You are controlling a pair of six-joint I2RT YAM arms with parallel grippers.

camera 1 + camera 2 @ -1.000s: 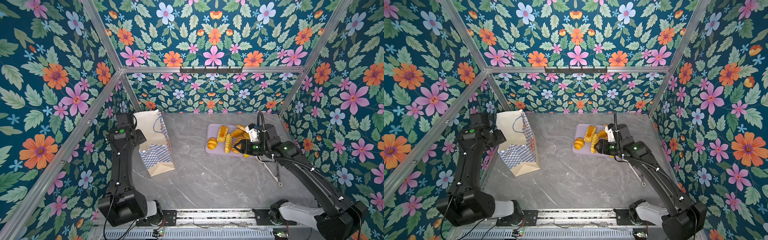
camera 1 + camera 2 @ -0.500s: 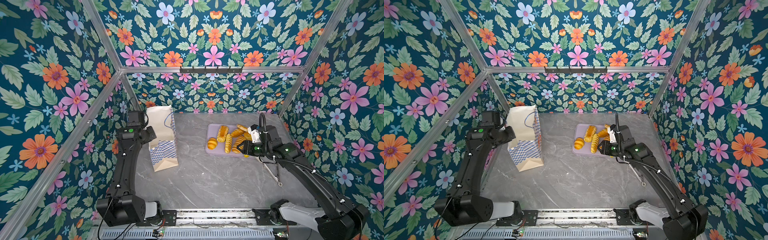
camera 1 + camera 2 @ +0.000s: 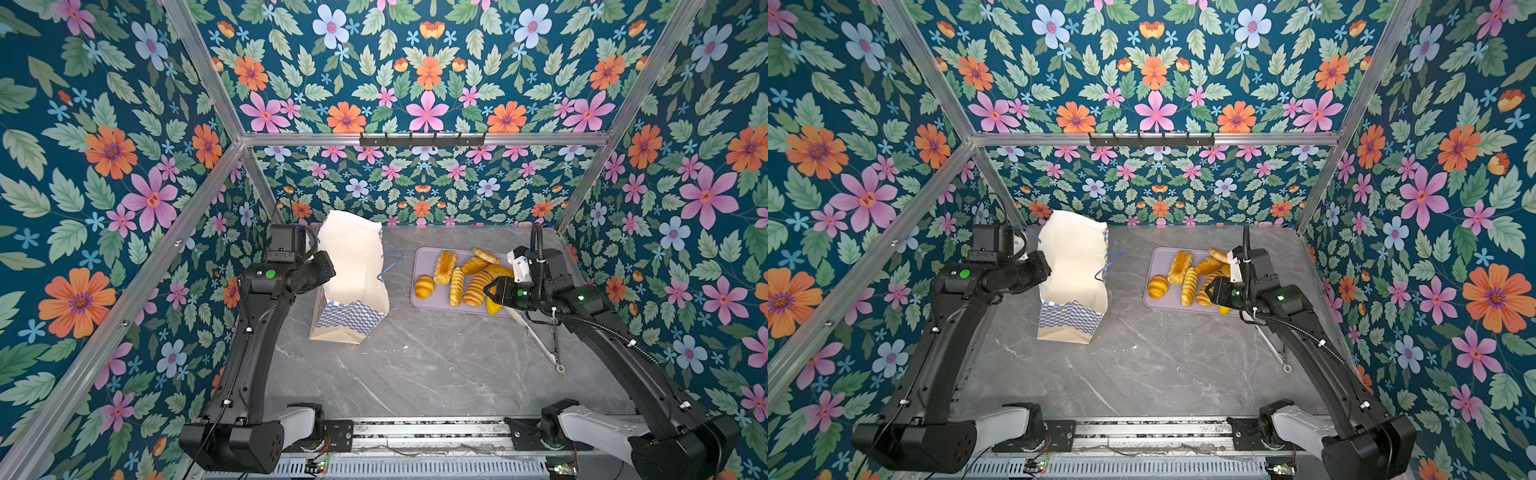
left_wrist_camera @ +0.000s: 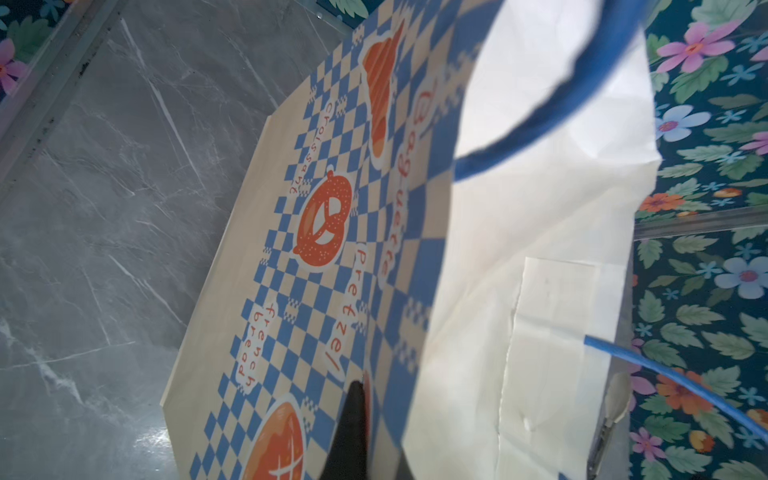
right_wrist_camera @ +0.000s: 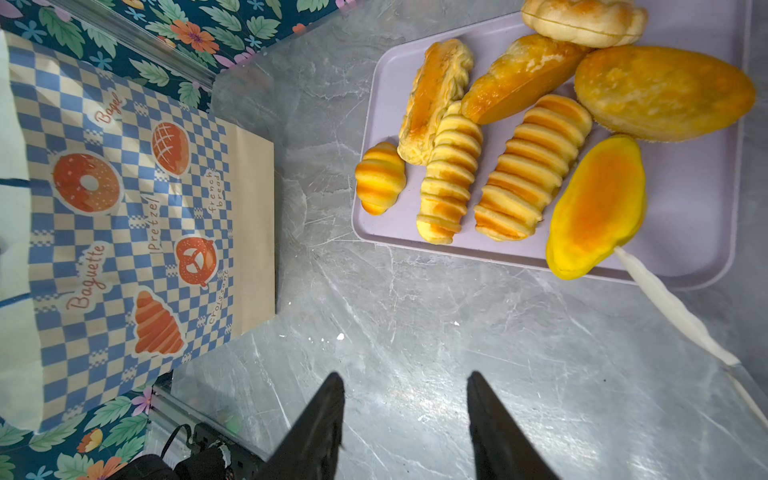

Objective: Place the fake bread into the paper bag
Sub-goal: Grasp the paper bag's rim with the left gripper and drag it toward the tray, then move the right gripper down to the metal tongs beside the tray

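Bench (image 3: 415, 365): grey marble surface. Paper bag (image 3: 353, 266): upright at far left, mouth open. Lilac tray (image 5: 690, 199): far right, well apart from the bag. Fake bread (image 3: 456, 286): all pieces lie on the tray. Left gripper (image 3: 323, 270): pressed together, pinching the bag's left wall. Right gripper (image 5: 405, 378): spread, holding nothing, above the tray's near edge.

Both arms (image 3: 253, 332) black, with green lights (image 3: 270, 274), white base links (image 3: 297, 422), tapered black fingers (image 5: 324, 428).
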